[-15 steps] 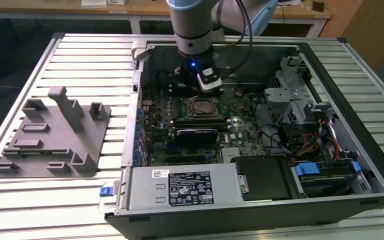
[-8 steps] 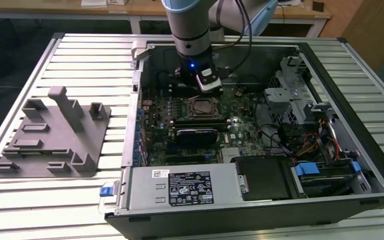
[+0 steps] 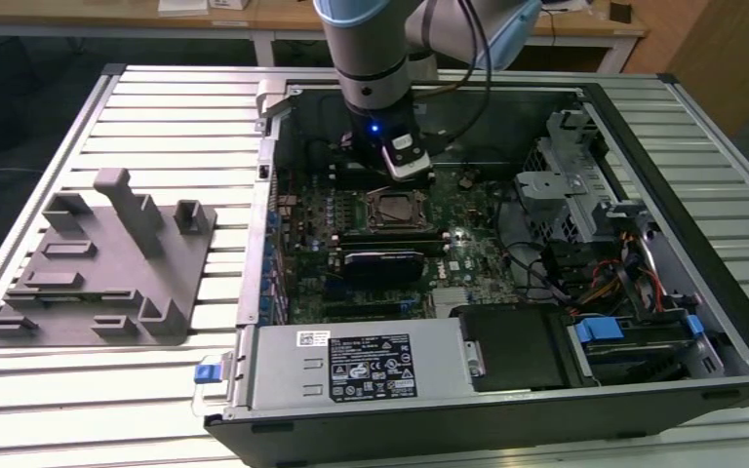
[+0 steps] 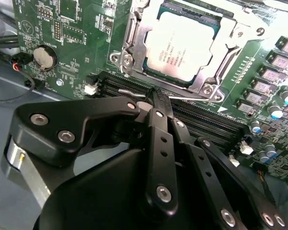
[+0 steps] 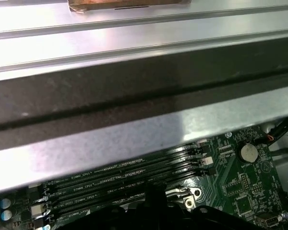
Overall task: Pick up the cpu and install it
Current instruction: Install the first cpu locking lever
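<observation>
The cpu [image 4: 180, 45], a flat square with a silvery top, lies inside the open metal-framed socket [image 4: 127, 45] on the green motherboard [image 4: 77, 28]. In the exterior view the cpu [image 3: 394, 207] is in the middle of the open computer case. My gripper [image 4: 156, 96] is shut with nothing between its black fingers. Its tip hangs over the memory slots [image 4: 206, 120] just beside the socket, close to a thin metal lever [image 4: 134, 92]. In the exterior view my gripper [image 3: 405, 168] hangs just beyond the socket. The first wrist view has the memory slots [image 5: 129, 179] under the case's wall.
A gray plastic holder block [image 3: 101, 263] stands on the slatted table at the exterior view's left. Inside the case are a power supply [image 3: 362, 366] at the front, a drive cage [image 3: 570, 185] and cables at the exterior view's right, and a coin battery [image 4: 43, 56].
</observation>
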You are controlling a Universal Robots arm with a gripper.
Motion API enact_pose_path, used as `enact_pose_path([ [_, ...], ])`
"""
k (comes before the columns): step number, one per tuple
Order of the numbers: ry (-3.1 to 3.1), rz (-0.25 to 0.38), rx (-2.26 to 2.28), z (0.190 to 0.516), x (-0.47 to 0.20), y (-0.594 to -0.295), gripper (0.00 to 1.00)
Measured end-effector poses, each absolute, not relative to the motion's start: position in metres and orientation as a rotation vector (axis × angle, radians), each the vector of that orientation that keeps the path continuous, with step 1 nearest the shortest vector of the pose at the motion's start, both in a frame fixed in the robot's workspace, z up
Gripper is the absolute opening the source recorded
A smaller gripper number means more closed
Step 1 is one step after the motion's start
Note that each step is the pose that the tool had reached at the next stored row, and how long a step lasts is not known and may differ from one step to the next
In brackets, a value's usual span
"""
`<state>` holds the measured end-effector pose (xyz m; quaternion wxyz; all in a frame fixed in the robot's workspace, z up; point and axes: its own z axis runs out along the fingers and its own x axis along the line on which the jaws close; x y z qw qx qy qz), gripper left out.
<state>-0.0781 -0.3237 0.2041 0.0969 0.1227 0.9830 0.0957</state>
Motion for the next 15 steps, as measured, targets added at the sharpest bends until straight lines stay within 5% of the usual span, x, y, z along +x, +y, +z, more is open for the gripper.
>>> enact_pose_path([
  [15,2.893,0.313,0.432,0.1982,-0.0809,-0.3237,0.11],
])
